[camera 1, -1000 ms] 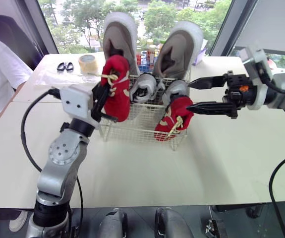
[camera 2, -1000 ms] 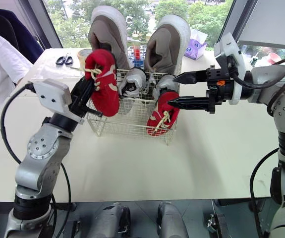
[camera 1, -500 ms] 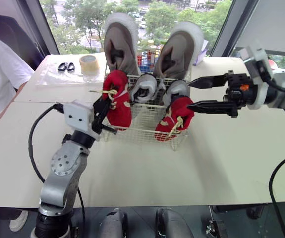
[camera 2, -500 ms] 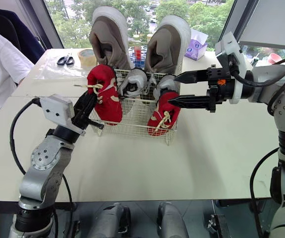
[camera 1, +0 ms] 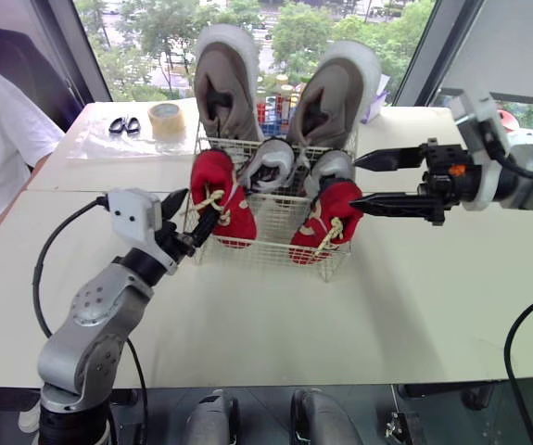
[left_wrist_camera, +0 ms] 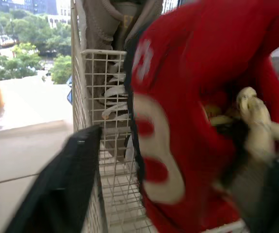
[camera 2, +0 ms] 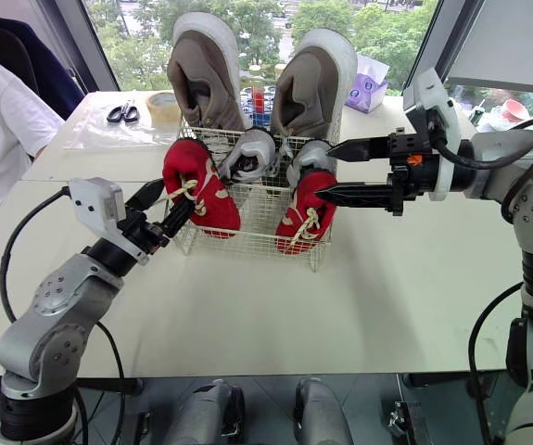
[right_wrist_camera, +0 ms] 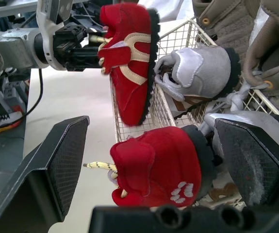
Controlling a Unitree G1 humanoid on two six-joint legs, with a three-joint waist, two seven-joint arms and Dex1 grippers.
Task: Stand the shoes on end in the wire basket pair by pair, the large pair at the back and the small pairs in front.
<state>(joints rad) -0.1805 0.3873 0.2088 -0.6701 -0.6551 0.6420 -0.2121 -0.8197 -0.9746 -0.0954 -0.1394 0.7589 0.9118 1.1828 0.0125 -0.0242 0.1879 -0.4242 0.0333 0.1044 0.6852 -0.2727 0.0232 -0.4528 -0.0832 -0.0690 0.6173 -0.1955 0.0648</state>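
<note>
Office-like room: white tables [camera 1: 433, 306] by tall windows [camera 1: 136, 37].

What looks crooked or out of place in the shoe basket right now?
The left red shoe leans tilted over the wire basket's front left corner, at the left gripper, toe down. The right red shoe seems to hang over the front rim, lace dangling outside.

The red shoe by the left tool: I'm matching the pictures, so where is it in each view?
Left eye view: red shoe at the basket's front left corner.
Right eye view: red shoe at that same corner.
Left wrist view: red shoe close up, against the basket wire.
Right wrist view: red shoe beyond the other red shoe.
Shared landmark: the basket.
</note>
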